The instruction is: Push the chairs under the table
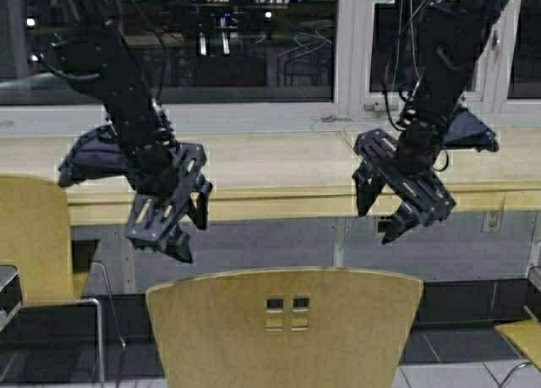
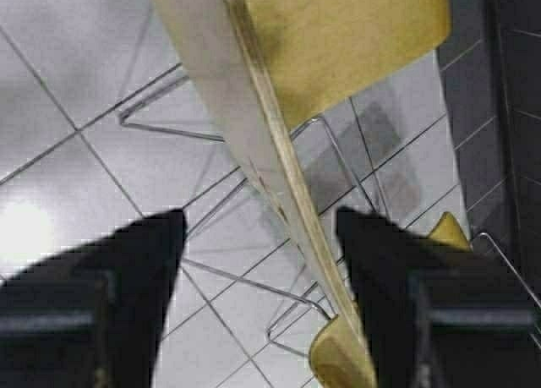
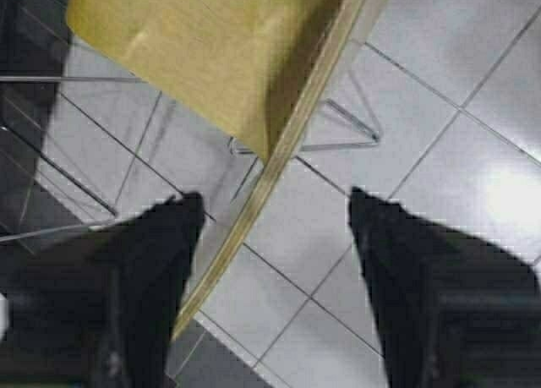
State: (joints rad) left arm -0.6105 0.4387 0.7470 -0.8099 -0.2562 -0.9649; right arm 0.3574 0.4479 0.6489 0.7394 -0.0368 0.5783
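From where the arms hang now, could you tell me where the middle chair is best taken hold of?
Grip the top edge of the middle chair back, coming down from above. Both wrist views show that thin edge running between open fingers, so the left tool and right tool could probably each close on it, one toward each end, then push toward the table.

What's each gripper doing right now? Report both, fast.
Left gripper: open, holding nothing, above the middle chair's back.
Right gripper: open, holding nothing, above the same chair back.
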